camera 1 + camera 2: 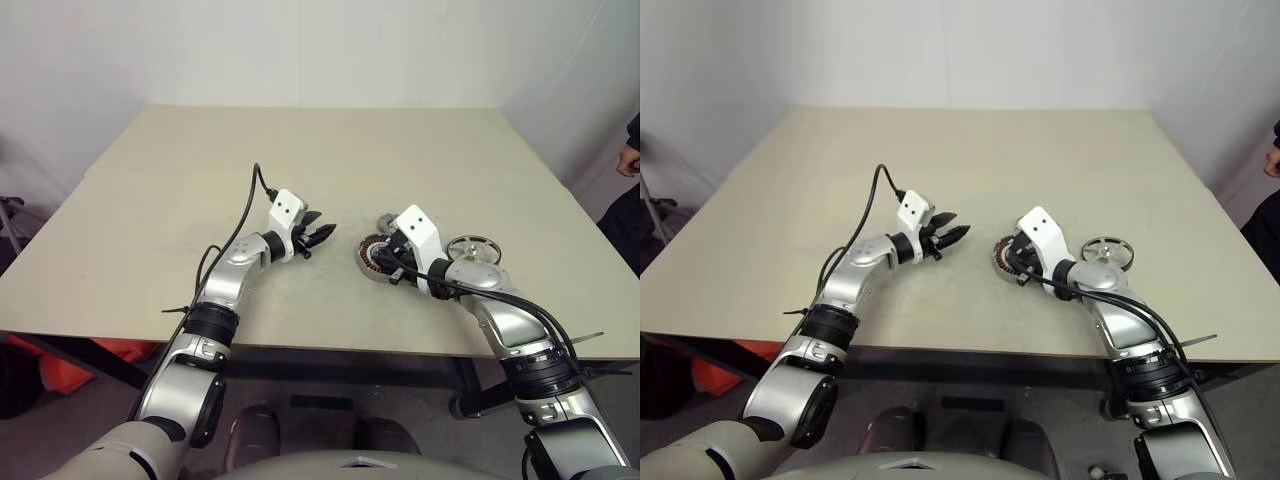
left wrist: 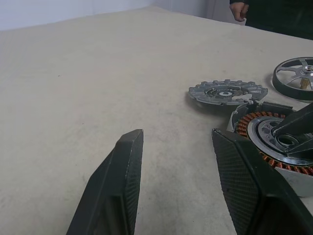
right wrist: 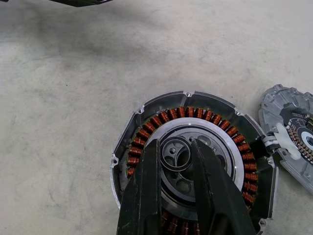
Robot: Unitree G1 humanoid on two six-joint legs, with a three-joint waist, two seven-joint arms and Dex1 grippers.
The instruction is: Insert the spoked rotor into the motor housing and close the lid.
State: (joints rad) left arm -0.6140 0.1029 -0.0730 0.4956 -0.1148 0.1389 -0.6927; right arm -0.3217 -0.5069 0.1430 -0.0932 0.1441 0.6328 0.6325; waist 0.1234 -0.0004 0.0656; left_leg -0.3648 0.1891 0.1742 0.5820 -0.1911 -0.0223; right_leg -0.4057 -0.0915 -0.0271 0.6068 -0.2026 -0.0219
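The motor housing (image 3: 195, 112), with copper windings around a silver hub, lies flat on the table. My right gripper (image 3: 176, 147) reaches down over its centre, and its fingers press against both sides of a small thin dark ring (image 3: 176, 159) that sits on the hub. The grey notched lid (image 2: 227, 92) lies on the table just beyond the housing. The spoked rotor (image 1: 473, 249) lies flat to the right of my right wrist. My left gripper (image 1: 322, 236) hovers open and empty a short way left of the housing, pointing toward it.
The beige table (image 1: 200, 170) stretches wide to the left and far side. Its front edge runs just under both forearms. A person's hand (image 1: 628, 160) shows at the far right. Something orange (image 1: 60, 365) lies on the floor at the left.
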